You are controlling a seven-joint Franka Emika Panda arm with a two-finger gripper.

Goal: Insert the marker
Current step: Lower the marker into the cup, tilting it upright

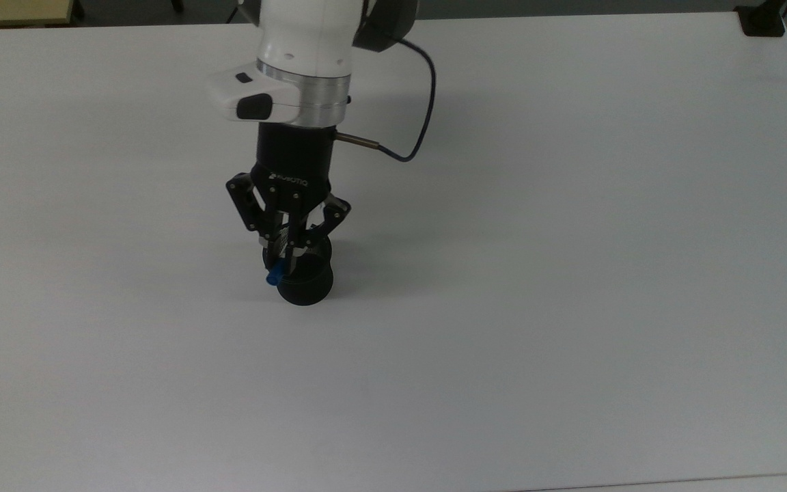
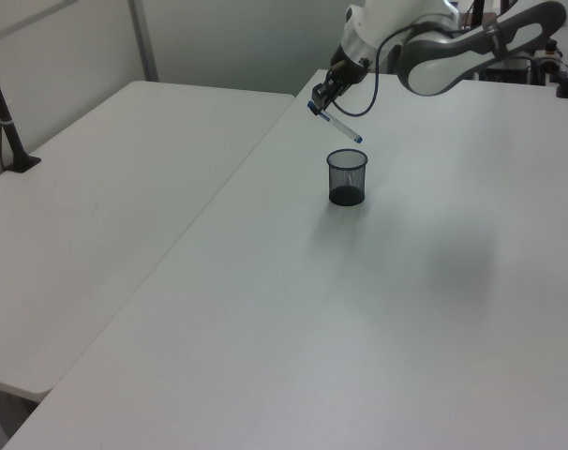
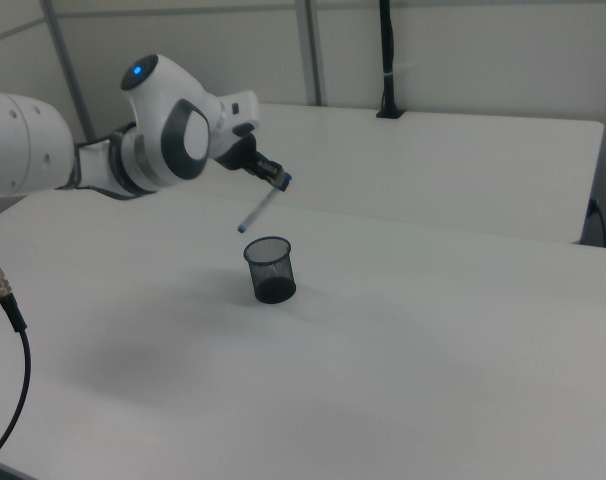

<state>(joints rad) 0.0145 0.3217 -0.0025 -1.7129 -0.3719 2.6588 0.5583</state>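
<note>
The marker [image 2: 336, 125] is held clamped near its upper end between the closed fingers [image 2: 318, 99] of the gripper [image 2: 320, 101] — its long axis slanted, lower tip hanging just above the black mesh cup [image 2: 347, 177], clear of the rim.

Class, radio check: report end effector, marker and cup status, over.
End effector shut on marker, high above the table. Marker tilted, lower tip above the mesh cup, not yet inside. Nothing blocking the cup's opening.
</note>
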